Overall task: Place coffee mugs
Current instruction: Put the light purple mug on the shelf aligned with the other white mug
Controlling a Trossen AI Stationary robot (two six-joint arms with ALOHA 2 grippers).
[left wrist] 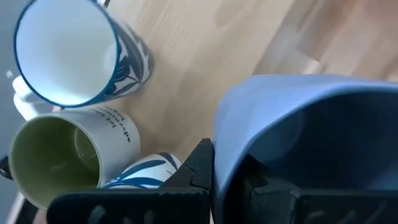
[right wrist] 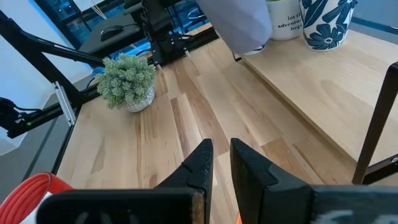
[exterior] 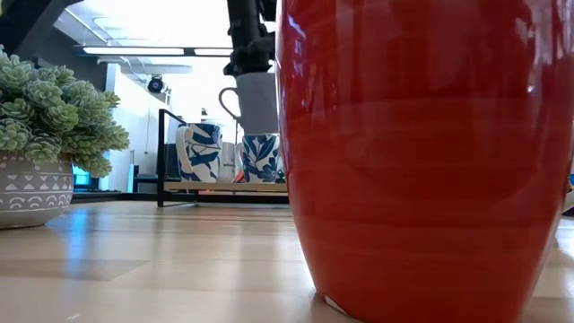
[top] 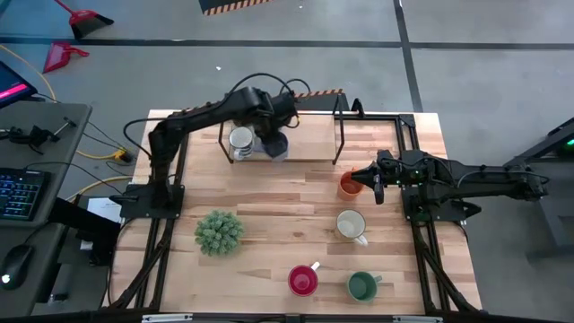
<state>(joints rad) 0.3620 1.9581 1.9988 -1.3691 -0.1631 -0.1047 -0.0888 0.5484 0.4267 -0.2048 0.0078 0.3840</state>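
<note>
High view: left gripper (top: 273, 142), clamped on a pale mug (top: 277, 146), hangs over the rack shelf (top: 309, 144) just beside the shelved mugs (top: 240, 142); right gripper (top: 366, 181), nearly closed and empty, waits by the orange mug (top: 349, 186).

Eight mugs (top: 350, 224) — four loose, four at the shelf (top: 309, 148) — one plant (top: 219, 231).

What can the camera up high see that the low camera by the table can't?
Only the high view shows the orange mug, green mug, cream mug and right gripper. Only the low view shows the blue leaf patterns on the shelf mugs and the pale mug hanging above them. Both show the plant and red mug.
</note>
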